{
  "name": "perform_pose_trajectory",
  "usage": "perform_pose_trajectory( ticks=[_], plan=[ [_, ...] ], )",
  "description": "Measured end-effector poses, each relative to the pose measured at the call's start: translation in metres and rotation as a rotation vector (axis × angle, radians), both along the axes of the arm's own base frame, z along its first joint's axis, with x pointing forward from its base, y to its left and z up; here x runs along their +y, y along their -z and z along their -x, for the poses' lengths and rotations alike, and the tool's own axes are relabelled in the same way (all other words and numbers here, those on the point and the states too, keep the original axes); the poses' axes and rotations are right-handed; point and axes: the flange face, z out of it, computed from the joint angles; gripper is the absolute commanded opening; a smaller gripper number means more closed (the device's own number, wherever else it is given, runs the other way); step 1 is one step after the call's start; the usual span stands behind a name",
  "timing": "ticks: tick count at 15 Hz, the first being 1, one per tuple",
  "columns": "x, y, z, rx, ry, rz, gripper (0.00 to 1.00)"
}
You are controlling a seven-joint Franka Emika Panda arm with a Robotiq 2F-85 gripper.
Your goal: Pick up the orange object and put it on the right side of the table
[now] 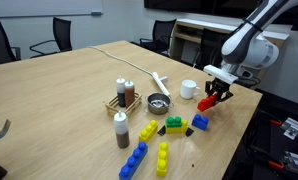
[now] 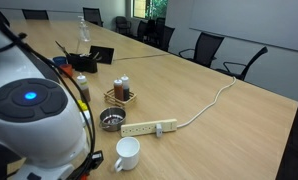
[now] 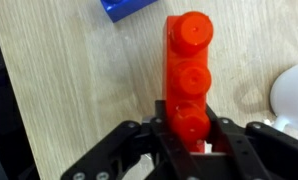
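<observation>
The orange object is an elongated red-orange studded block. My gripper is shut on one end of it and holds it low over the light-wood table, near the white cup and the table's edge. In the wrist view the block sticks out forward from between my fingers, with the tabletop behind it. I cannot tell whether the block touches the table. In an exterior view the robot's body hides the block and the gripper.
A white cup, a metal bowl, a power strip and a caddy with bottles stand nearby. Yellow blocks, blue blocks, a green block and a brown bottle lie toward the front. Chairs ring the table.
</observation>
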Motion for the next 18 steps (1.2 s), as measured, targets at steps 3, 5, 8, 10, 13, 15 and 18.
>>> perform_pose_trajectory(
  ticks=[3, 5, 8, 10, 13, 15, 18],
  plan=[
    [0.004, 0.001, -0.005, -0.015, -0.001, -0.014, 0.11],
    [0.004, 0.003, -0.004, -0.016, -0.004, -0.018, 0.11],
    [0.003, 0.011, 0.001, -0.008, -0.01, -0.021, 0.31],
    [0.002, 0.015, 0.003, -0.003, -0.015, -0.023, 0.62],
    [0.002, 0.02, 0.005, 0.005, -0.023, -0.024, 0.81],
    [0.002, 0.021, 0.006, 0.006, -0.034, -0.024, 0.95],
    [0.004, 0.019, 0.004, -0.004, -0.064, -0.026, 0.92]
  ],
)
